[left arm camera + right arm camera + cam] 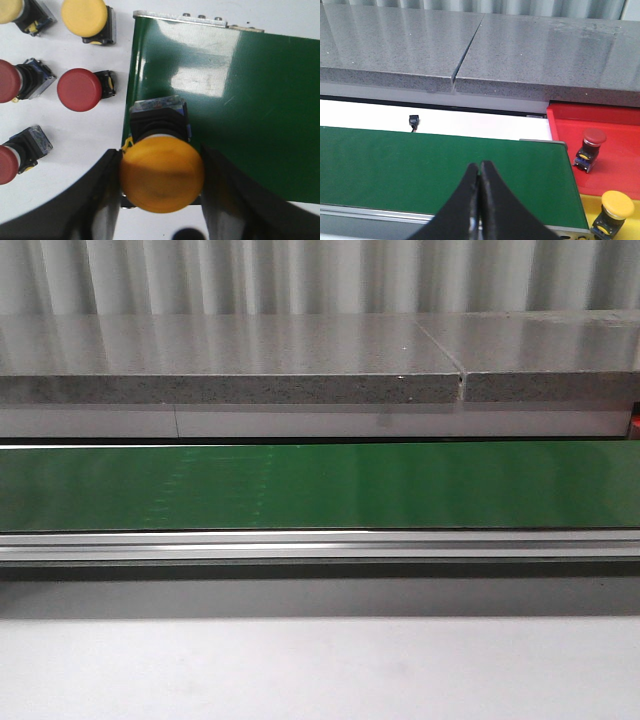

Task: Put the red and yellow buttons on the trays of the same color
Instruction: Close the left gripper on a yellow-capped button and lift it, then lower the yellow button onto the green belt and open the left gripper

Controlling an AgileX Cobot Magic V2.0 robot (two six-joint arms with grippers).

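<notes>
Left gripper (161,185) clamps a yellow button (161,174) at lower centre, overhanging the green belt's (240,115) left edge.

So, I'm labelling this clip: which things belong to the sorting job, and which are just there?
Job: yellow button in left gripper; loose red button; red tray; yellow tray; green belt.

Just there: grey slab; shut right gripper.

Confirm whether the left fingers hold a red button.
No. The left fingers clamp a yellow button at the green belt's edge.
</notes>
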